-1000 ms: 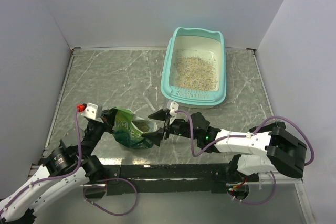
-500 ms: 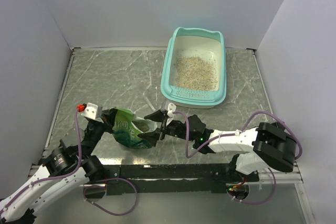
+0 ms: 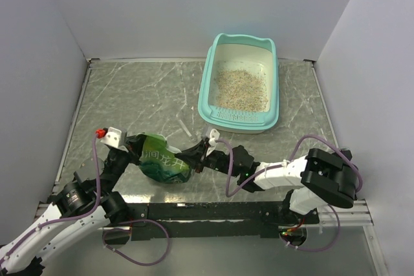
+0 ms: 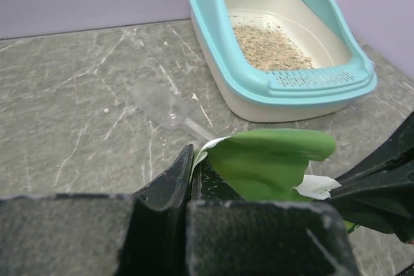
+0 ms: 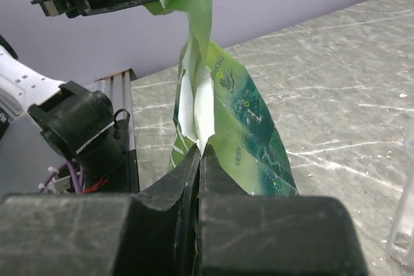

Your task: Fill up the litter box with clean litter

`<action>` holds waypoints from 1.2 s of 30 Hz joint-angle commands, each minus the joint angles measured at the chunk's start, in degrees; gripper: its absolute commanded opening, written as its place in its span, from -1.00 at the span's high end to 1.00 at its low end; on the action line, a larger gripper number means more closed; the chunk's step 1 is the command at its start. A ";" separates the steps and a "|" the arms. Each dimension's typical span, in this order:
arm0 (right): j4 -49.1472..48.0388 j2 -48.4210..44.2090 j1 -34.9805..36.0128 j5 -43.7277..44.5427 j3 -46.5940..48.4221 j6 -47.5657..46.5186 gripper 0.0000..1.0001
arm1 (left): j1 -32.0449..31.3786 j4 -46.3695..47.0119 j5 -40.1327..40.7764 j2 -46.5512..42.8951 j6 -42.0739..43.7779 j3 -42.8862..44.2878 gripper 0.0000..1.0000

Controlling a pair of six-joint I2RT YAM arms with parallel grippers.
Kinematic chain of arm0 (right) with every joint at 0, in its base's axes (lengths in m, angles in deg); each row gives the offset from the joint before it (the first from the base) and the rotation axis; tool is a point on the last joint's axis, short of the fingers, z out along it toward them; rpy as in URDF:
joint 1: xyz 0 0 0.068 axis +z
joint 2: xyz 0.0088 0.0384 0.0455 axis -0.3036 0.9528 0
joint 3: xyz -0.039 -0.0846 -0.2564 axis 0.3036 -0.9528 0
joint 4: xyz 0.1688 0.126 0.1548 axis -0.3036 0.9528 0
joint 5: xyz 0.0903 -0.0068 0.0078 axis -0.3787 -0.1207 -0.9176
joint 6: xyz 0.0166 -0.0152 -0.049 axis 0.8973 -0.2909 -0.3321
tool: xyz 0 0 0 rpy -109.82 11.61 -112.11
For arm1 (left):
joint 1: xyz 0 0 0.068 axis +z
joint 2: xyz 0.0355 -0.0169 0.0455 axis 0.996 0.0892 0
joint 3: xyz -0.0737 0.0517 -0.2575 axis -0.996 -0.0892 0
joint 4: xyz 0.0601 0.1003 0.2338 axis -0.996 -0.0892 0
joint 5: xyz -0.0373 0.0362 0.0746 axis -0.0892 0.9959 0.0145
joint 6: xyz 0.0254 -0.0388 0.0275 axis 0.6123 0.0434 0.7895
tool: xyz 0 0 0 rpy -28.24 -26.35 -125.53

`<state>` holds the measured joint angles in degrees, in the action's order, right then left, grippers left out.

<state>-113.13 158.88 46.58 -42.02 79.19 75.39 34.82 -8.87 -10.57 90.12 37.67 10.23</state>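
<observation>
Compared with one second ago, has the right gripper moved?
Yes. The right gripper has shifted slightly left, away from the litter box, and its jaws have closed on the green pouch.

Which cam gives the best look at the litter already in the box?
Top external: it looks straight down on the clean litter, so the whole patch inside the litter box shows. Left wrist catches it at a low angle, foreshortened behind the near rim. Right wrist shows none of it, only the green pouch.
</observation>
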 commanded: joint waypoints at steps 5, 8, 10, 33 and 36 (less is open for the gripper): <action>-1.47 -7.67 -2.72 -7.19 -3.68 0.24 1.00 | 0.41 4.33 -12.15 -4.40 2.35 2.81 0.47; 5.82 -14.43 -7.98 -15.17 -5.18 1.82 1.00 | 0.41 3.72 -21.12 -4.40 2.27 3.69 -0.03; 12.64 -20.49 -12.56 -20.38 -5.62 2.18 1.00 | 0.41 2.14 -23.76 -3.70 1.74 3.26 -0.25; 48.99 -51.09 -21.53 -38.25 -9.14 -4.51 1.00 | 0.49 15.84 -44.34 12.74 -13.11 -2.10 -0.62; 48.38 -52.06 -21.62 -38.16 -10.02 -3.80 1.00 | 0.41 16.98 -43.90 10.64 -16.80 -4.03 -0.60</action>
<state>-62.40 109.04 25.29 -77.82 69.83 70.64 35.06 2.63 -52.71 103.37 26.94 8.02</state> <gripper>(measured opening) 0.008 0.810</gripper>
